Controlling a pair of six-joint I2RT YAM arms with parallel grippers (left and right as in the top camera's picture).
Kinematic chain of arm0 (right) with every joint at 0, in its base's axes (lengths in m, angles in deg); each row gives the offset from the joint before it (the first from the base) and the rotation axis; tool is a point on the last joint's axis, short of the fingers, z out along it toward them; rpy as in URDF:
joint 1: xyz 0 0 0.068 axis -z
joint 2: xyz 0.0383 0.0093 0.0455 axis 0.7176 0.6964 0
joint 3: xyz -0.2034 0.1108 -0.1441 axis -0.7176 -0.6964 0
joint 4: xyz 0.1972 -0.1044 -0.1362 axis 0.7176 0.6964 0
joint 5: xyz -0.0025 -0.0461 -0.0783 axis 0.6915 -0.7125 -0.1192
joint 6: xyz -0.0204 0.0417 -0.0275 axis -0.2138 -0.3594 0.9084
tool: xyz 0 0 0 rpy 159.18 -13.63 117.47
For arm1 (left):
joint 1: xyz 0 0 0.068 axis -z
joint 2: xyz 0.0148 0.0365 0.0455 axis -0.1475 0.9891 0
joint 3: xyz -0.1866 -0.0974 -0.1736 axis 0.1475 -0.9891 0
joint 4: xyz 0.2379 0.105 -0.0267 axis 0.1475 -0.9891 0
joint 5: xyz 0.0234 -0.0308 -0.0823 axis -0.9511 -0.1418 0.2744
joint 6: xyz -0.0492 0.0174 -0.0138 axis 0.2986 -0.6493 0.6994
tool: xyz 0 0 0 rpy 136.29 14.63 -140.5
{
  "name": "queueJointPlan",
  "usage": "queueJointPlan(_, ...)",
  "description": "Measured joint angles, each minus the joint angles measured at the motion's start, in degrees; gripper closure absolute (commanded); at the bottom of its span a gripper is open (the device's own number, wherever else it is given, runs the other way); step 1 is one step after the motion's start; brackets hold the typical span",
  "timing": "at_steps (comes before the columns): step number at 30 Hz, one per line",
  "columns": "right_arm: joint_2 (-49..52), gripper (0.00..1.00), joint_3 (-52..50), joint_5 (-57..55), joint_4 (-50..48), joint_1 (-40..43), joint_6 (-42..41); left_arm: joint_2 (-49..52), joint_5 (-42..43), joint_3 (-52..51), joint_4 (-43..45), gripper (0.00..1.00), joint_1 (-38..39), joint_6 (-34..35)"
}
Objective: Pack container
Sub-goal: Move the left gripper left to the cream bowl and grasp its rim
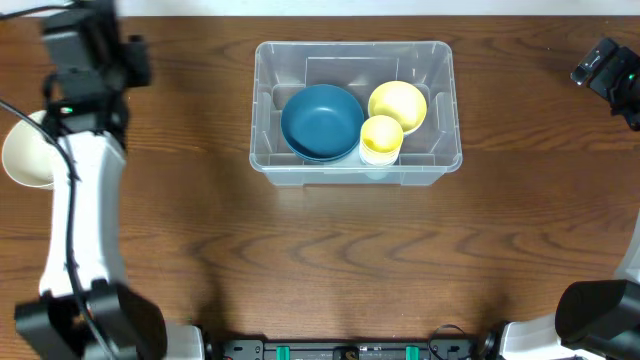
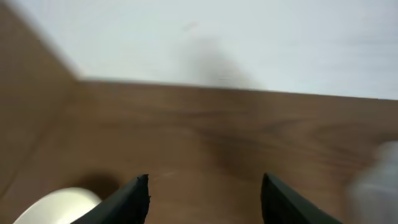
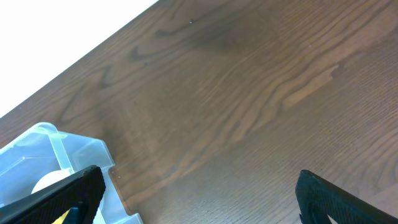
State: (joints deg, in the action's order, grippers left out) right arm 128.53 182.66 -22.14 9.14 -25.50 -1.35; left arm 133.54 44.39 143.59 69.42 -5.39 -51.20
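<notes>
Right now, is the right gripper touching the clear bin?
Apart. The overhead view shows a wide stretch of bare wooden table between the right gripper and the clear plastic bin.

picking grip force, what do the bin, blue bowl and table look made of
The container looks like clear, glossy moulded plastic; the table shows through its walls. The blue bowl is probably matte plastic, evenly coloured with little glare, though ceramic is possible. The table shows brown wood grain, perhaps laminate.

Robot lab workstation, dark wood-grain table (image 1: 330, 260), bare white wall (image 2: 249, 37), cabled robot arm (image 1: 85, 200).
</notes>
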Motion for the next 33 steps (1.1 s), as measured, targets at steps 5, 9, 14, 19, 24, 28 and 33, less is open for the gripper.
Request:
queueJointPlan(5,0.0,0.01,0.0,0.0,0.0,0.0,0.0,8.2,-0.2,0.0,2.8,0.40,-6.7,0.7)
queueJointPlan(9,0.0,0.01,0.0,0.0,0.0,0.0,0.0,13.4,-1.5,0.0,5.4,0.40,-9.2,0.7)
queueJointPlan(14,0.0,0.01,0.0,0.0,0.0,0.0,0.0,18.3,-3.6,0.0,6.7,0.40,-10.5,0.2)
queueJointPlan(19,0.0,0.01,0.0,0.0,0.0,0.0,0.0,23.1,-6.2,0.0,6.6,0.40,-10.7,-0.4)
queueJointPlan(24,0.0,0.01,0.0,0.0,0.0,0.0,0.0,26.0,-8.4,0.0,6.6,0.40,-10.9,-0.9)
queueJointPlan(28,0.0,0.01,0.0,0.0,0.0,0.0,0.0,26.0,-9.1,0.0,6.6,0.41,-11.0,-0.9)
queueJointPlan(33,0.0,0.01,0.0,0.0,0.0,0.0,0.0,26.5,-9.3,-0.1,6.6,0.57,-11.2,-0.6)
